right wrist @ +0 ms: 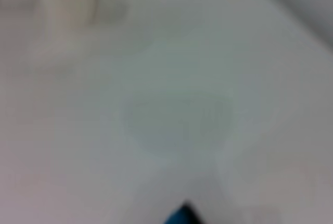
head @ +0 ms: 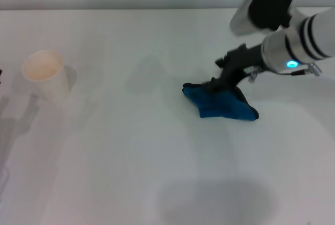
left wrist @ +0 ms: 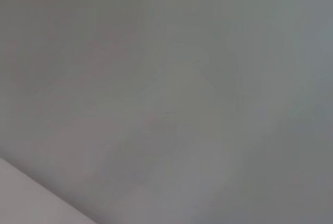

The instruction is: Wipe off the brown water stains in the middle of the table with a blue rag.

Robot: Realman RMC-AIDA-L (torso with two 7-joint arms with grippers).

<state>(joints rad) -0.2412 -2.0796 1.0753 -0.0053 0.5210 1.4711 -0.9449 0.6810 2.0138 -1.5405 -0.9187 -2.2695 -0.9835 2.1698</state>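
Head view: right gripper point(head: 215, 85) just above the table point(head: 131, 146), fingers opening over the blue rag point(head: 222, 104), which bunches just under and in front of it. Paper cup point(head: 46, 73) far off to its left. Right wrist view: rag corner point(right wrist: 179, 216) at the frame's edge. Left wrist view: blank surface only.

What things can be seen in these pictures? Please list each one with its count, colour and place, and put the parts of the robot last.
blue rag: one, blue with dark edging, bunched on the table right of centre, under the right claw.
paper cup: one, white with a pale tan inside, upright at the left side of the table.
table: one, white, filling the head view.
brown water stains: none plainly visible; only faint greyish patches on the tabletop.
right claw: one, black, reaching in from the right just above the rag's upper edge.
right arm: one, white with a black band and a small blue light, upper right.
left claw: not in view.
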